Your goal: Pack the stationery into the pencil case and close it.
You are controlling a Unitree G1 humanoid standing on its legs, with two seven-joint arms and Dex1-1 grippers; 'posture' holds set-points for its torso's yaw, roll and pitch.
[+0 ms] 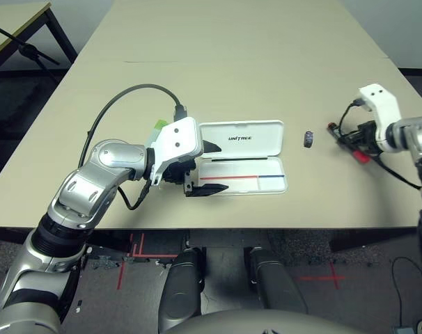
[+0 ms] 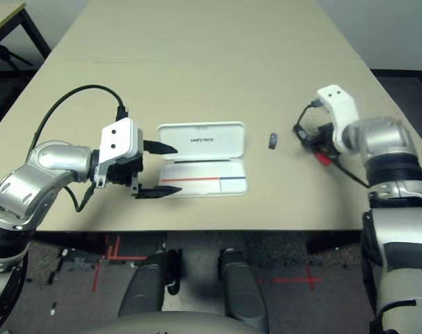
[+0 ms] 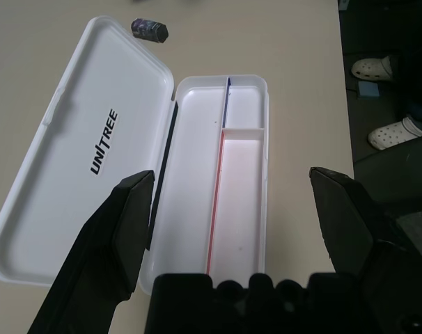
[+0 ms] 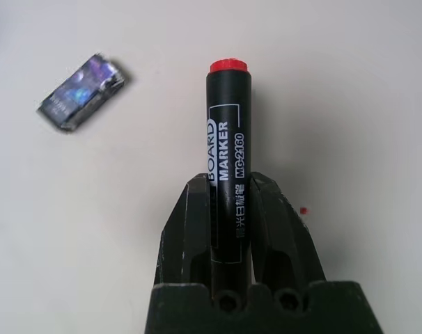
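Right gripper had pinched the board marker, ready to carry it to the open pencil case. Left gripper, fingers spread, waited at the case's end, likely to steady it.

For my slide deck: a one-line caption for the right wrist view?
Right gripper clamps a black board marker above the table, small dark cylinder lying nearby.

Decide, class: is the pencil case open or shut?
Open. The pencil case has its lid folded back flat, baring the empty compartments inside.
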